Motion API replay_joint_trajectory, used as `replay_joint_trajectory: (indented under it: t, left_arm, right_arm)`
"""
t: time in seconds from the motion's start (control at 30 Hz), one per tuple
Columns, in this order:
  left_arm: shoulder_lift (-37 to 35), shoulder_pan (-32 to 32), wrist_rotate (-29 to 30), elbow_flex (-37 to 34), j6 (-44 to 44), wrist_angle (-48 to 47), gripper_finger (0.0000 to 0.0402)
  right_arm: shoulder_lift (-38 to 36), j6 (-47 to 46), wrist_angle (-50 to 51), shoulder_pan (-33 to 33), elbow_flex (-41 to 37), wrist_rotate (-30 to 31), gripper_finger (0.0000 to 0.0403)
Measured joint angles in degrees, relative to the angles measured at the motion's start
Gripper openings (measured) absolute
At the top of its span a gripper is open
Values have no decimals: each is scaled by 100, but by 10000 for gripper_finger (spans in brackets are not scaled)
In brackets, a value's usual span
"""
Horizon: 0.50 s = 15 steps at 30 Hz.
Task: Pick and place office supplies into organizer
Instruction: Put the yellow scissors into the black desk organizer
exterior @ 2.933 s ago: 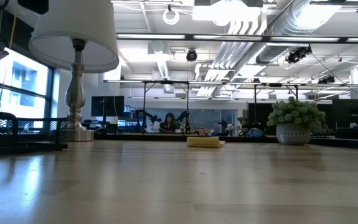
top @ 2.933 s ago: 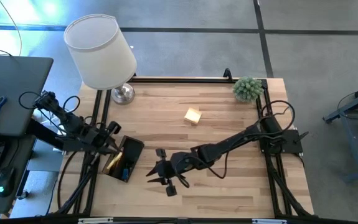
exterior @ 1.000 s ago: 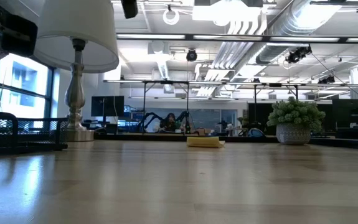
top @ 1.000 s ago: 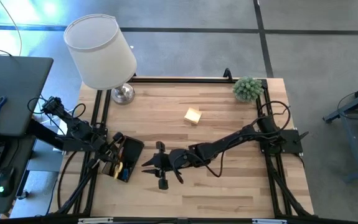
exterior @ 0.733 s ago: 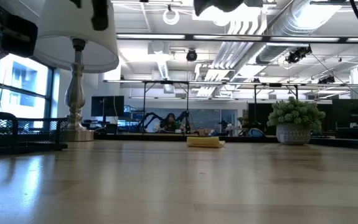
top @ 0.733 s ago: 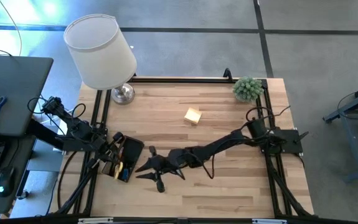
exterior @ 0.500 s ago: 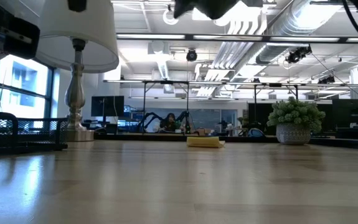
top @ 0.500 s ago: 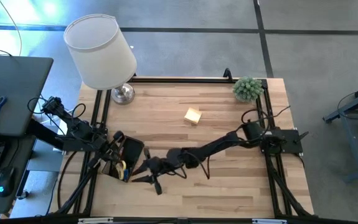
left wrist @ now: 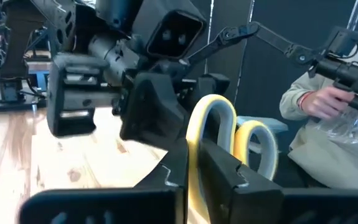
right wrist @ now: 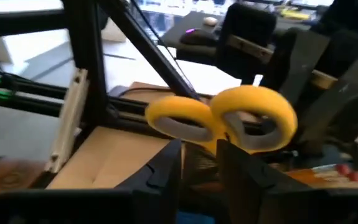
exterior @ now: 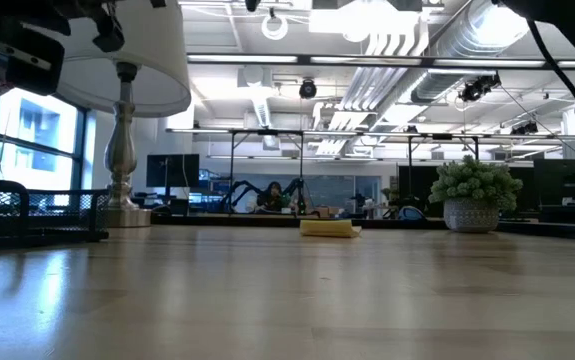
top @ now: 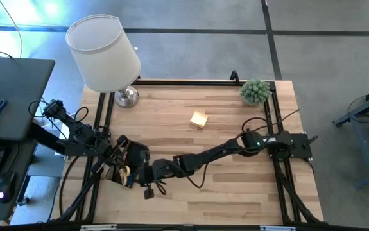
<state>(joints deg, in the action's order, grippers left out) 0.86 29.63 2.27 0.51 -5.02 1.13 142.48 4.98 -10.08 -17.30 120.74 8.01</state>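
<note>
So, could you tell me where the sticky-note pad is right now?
In the high view the sticky-note pad lies alone mid-table toward the far edge, between the lamp and the plant.

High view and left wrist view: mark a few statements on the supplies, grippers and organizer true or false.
1. The square yellow sticky-note pad lies in the black divided organizer tray. False: it lies on the bare wooden table, apart from the tray.
2. The left gripper is shut on the yellow-handled scissors. True.
3. The right gripper is parked at the table's right edge. False: it reaches across to the tray.
4. The small green spiky plant stands at the far right corner. True.
</note>
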Motion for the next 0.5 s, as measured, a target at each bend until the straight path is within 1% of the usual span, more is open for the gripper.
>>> replay_joint_trajectory:
  t: [0.1, 0.2, 0.33, 0.5]
  left_arm:
    - [0, 0, -28, 0, 3, 0, 3]
    - [0, 0, -29, 2, -24, 0, 4]
    - [0, 0, 13, 2, -128, 4, 23]
    - [0, 2, 237, 4, -130, 56, 62]
  right_arm:
    - [4, 154, -215, -4, 44, 86, 94]
    - [-2, 71, -183, 19, 47, 85, 94]
    - [0, -54, -231, 90, 42, 27, 94]
    - [0, -130, -263, 125, 42, 37, 94]
